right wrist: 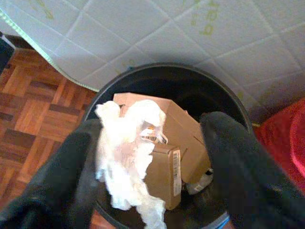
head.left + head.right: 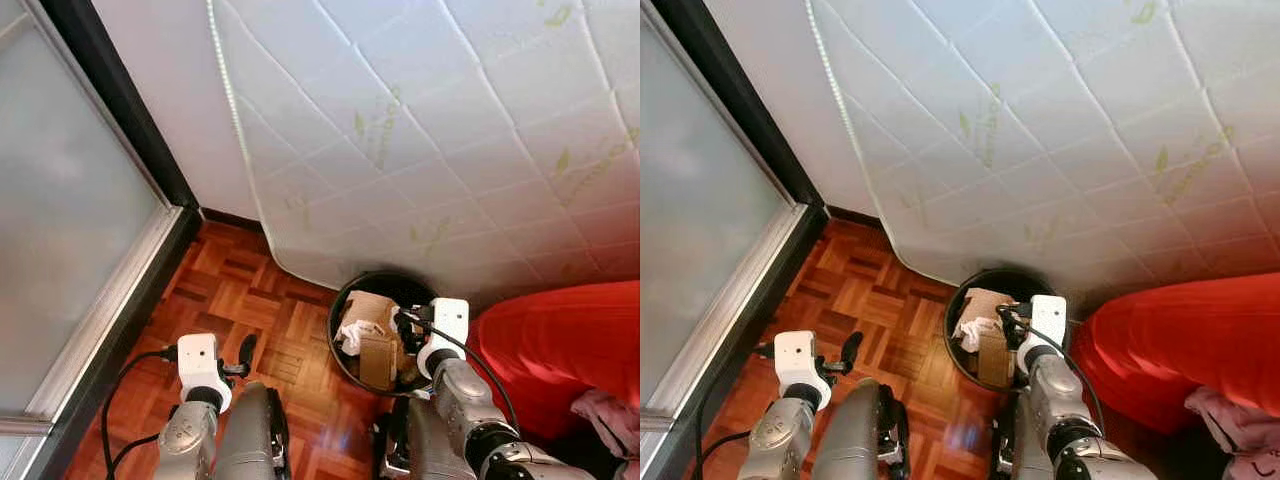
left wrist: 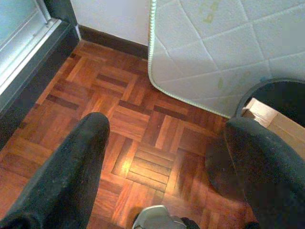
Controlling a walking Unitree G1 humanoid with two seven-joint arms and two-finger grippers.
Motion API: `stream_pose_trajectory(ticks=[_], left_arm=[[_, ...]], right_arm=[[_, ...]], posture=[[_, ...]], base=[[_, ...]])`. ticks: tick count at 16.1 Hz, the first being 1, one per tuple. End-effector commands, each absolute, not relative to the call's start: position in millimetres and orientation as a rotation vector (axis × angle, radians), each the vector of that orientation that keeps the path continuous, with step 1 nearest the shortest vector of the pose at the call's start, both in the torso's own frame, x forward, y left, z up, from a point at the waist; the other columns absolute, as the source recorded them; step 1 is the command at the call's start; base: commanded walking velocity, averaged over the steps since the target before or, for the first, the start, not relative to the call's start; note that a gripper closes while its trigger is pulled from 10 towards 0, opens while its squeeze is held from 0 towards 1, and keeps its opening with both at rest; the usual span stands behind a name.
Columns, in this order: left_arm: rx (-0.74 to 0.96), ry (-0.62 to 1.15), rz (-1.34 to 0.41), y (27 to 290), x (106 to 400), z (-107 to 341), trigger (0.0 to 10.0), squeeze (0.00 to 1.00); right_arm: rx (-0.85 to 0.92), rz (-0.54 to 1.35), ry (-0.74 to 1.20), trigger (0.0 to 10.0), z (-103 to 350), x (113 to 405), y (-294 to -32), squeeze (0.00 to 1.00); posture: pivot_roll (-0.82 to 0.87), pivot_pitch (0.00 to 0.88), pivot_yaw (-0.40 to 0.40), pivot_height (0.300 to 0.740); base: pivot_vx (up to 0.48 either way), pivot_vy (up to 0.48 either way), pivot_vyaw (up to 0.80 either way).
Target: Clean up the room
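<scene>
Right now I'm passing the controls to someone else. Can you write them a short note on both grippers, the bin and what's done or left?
Right gripper: open, held over the black bin, crumpled white paper still hanging between its fingers.
Left gripper: open, empty, above bare parquet floor.
Bin: stands on the floor against the leaning white mattress, beside a red cushion. Inside lie brown cardboard boxes.
Done: that rubbish is in the bin.
Left: a pink cloth lies by the red cushion; probably check it and the rest of the room next.
</scene>
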State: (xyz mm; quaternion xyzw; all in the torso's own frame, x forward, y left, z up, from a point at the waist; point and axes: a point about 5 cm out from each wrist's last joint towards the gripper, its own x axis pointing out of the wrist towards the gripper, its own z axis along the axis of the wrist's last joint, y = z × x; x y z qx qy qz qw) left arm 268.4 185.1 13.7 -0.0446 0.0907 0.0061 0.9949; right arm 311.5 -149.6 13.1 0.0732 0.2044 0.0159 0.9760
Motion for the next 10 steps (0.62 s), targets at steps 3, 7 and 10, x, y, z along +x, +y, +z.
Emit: stream_pose_trajectory(ticks=[3, 7, 10], left_arm=[[-0.102, 0.216, 0.025, 186.8, 261.8, 7.2, 10.0, 0.00], [-0.099, 0.218, 0.025, 187.5, 261.3, 6.8, 10.0, 0.00], [-0.096, 0.219, 0.023, 187.2, 261.1, 6.6, 10.0, 0.00]], right_arm=[[0.213, 0.015, 0.505, 10.0, -0.2, 301.8, -147.2, 0.49], [0.249, -0.007, 0.491, 10.0, 1.1, 302.8, -149.3, 0.00], [0.162, 0.041, 0.458, 10.0, 5.5, 305.7, -147.6, 0.00]], posture=[[0.10, 0.318, 0.019, 0.632], [0.10, 0.320, 0.021, 0.632], [0.10, 0.322, 0.020, 0.632]], base=[[0.000, 0.000, 0.00], [0.000, 0.000, 0.00], [0.000, 0.000, 0.00]])
